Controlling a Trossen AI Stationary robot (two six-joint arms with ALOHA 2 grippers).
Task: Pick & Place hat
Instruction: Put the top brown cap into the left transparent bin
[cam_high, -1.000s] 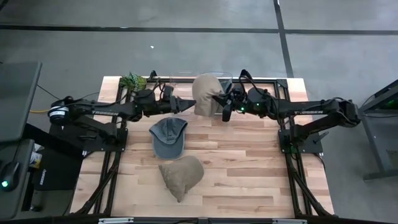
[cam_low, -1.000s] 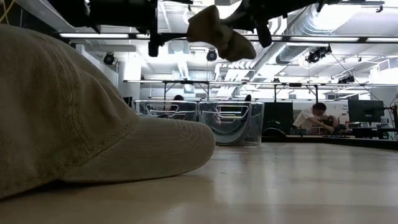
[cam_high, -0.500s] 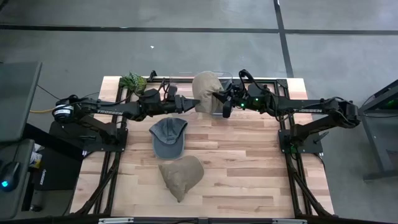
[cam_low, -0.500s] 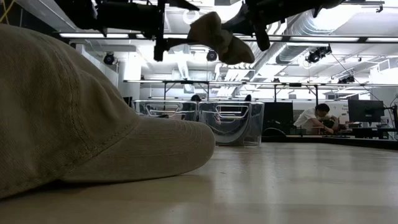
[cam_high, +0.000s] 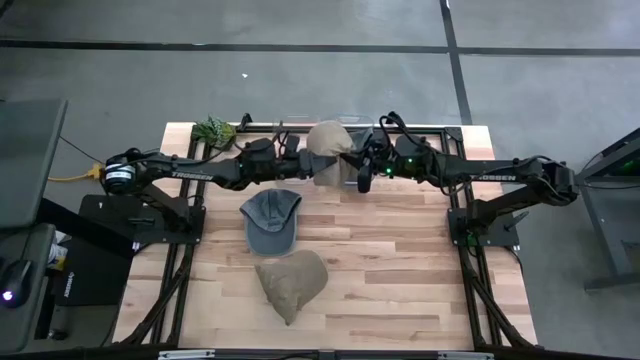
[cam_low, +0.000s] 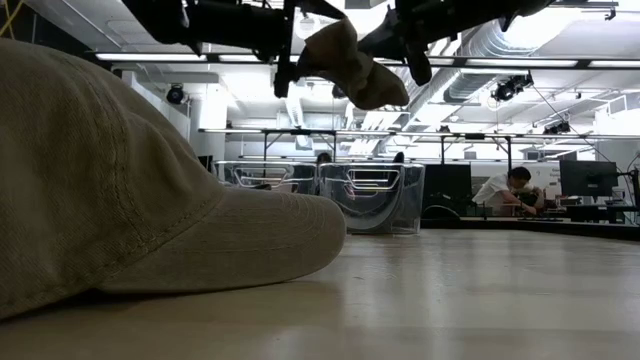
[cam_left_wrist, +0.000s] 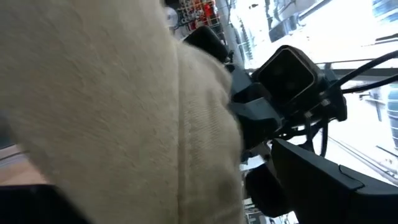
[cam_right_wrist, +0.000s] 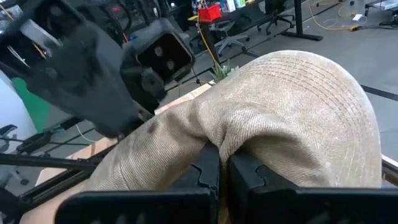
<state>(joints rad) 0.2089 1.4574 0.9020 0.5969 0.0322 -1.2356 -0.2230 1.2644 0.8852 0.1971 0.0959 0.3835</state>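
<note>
Held aloft over the far middle of the wooden table (cam_high: 400, 270): one tan hat (cam_high: 328, 150), pinched by a fold of its cloth between the fully closed fingers of the right gripper (cam_high: 352, 163), crown bulging beyond the fingertips in the right wrist view. Meeting it from the other side: left gripper (cam_high: 303, 166), jaws spread wide, reaching up to the hat's near edge, with the fabric filling most of the left wrist view; actual contact not determinable. Seen from table height: same hat (cam_low: 345, 65) hanging high, clear of the surface, between the two dark arms. Lying on the table below and nearer the front: a grey-blue cap (cam_high: 270, 220), flat, brim toward the front; just beyond it toward the front edge, an olive-tan cap (cam_high: 291, 282), looming large at the left of the low view. At the far left corner: a small green plant (cam_high: 214, 130). Against the far edge, behind the grippers: clear plastic bins (cam_low: 370, 197).
</note>
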